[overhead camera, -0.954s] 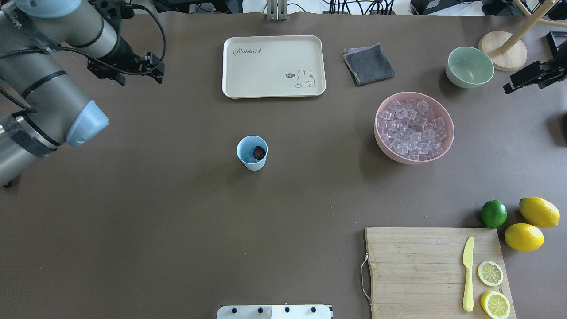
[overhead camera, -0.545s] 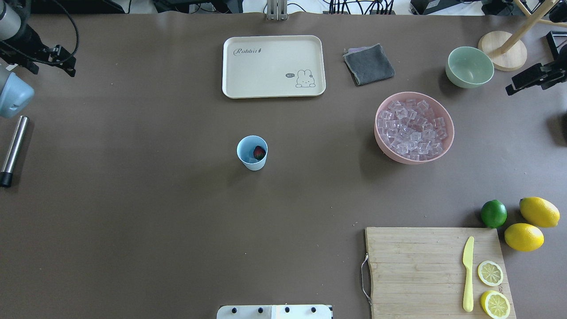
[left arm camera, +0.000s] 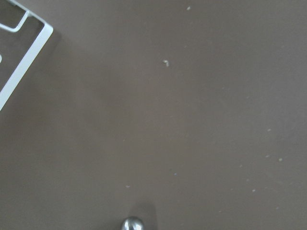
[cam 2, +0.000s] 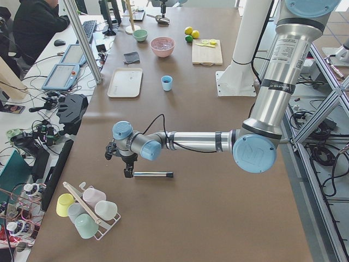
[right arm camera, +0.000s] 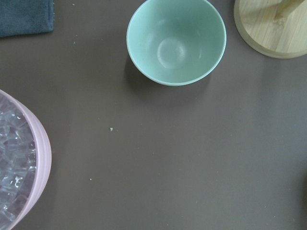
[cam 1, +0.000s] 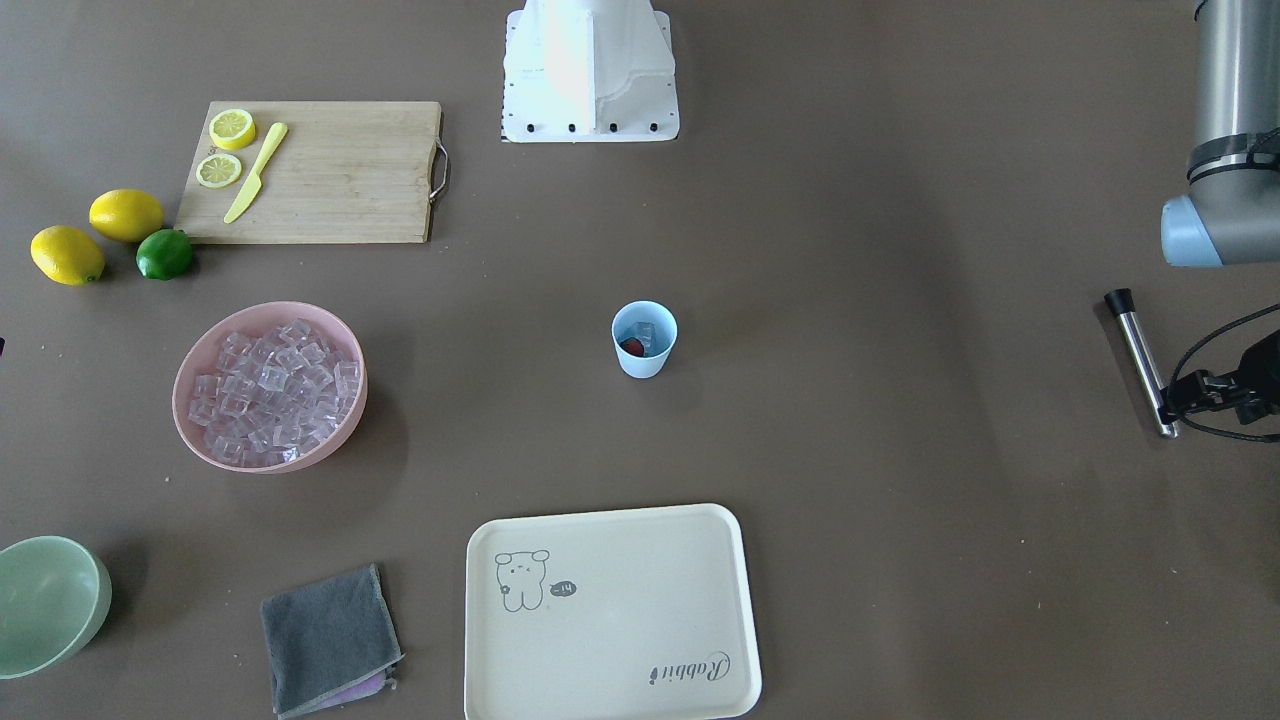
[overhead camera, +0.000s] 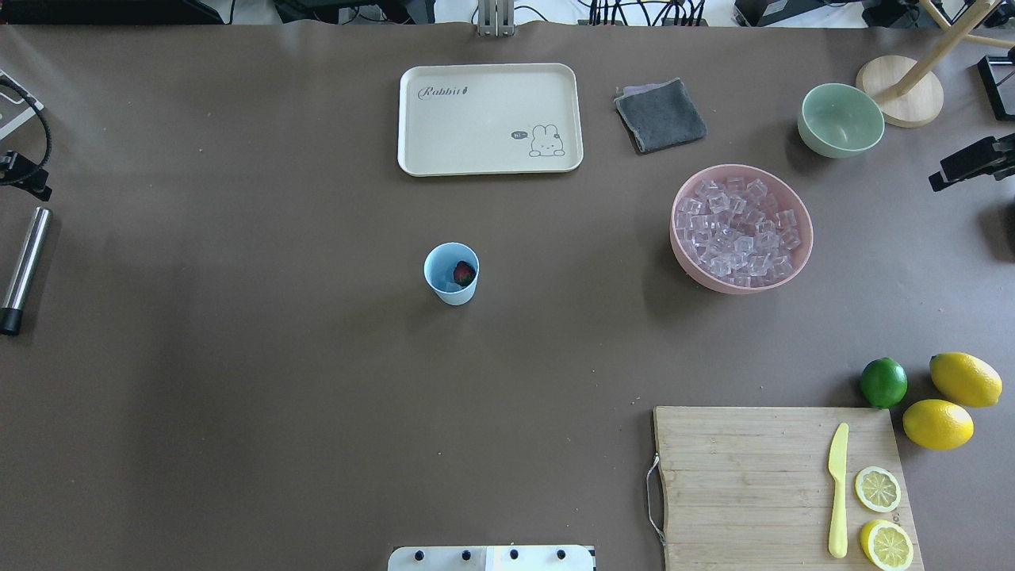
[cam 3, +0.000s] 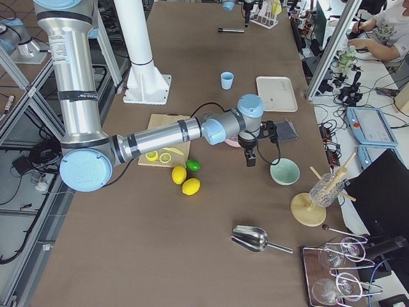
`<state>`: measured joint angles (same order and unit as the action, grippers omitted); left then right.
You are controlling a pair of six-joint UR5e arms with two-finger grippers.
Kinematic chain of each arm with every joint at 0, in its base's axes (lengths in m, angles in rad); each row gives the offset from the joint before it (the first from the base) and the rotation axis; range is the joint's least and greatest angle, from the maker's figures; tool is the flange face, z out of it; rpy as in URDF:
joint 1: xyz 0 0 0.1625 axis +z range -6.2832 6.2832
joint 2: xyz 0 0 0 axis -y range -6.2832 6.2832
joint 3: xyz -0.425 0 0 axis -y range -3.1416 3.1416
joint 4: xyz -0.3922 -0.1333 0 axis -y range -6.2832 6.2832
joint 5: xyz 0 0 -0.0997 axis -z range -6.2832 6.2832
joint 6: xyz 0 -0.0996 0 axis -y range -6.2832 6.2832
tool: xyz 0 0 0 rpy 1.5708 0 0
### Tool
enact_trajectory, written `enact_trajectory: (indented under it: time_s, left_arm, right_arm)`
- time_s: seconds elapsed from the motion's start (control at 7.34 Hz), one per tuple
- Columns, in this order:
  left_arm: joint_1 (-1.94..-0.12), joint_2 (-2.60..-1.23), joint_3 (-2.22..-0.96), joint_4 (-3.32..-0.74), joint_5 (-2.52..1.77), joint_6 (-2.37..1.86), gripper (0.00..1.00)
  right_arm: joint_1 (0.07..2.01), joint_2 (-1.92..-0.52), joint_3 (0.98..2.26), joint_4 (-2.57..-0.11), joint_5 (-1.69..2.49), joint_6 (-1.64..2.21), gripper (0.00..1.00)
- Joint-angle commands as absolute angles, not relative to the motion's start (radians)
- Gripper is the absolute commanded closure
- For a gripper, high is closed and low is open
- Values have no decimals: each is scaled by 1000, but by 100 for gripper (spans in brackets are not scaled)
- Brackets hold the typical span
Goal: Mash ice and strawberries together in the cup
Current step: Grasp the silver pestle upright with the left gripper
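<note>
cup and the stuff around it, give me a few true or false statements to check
1. The cup stands upright with a strawberry inside. True.
2. The pink bowl is empty. False: it is filled with ice.
3. The yellow knife lies on the cutting board. True.
4. The metal rod stands in the cup. False: it lies flat on the table, far off to the cup's side.
5. The pale green bowl holds the lemon slices. False: that bowl is empty, and the slices sit on the cutting board beside the knife.
</note>
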<state>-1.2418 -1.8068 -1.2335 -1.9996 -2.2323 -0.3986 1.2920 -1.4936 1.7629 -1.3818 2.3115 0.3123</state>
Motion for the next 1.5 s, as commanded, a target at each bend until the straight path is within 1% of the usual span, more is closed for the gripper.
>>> enact_trajectory:
  time_s: [0.0, 0.82, 0.95, 1.09, 1.23, 1.36]
  left_arm:
    - [-1241, -1766, -1218, -2069, -2233, -431, 1]
    - [-1175, -1753, -1203, -2155, -2224, -506, 2]
    - [-1161, -1753, -1184, -2183, -2223, -506, 3]
    - [-1160, -1753, -1172, -2195, -2221, -506, 26]
    - [-1155, -1753, -1181, -2197, -2223, -508, 57]
    - [-1155, -1753, -1198, -2197, -2230, -503, 85]
  right_arm:
    - [1308, -1506, 1770, -1376, 2313, 296, 1]
    - [1307, -1494, 1776, -1376, 2312, 304, 1]
    - [1293, -1490, 1767, -1376, 2306, 310, 1]
    - [1295, -1485, 1773, -1376, 2304, 310, 1]
    - [1295, -1489, 1775, -1376, 2303, 310, 1]
    - [1295, -1488, 1776, -1376, 2304, 310, 1]
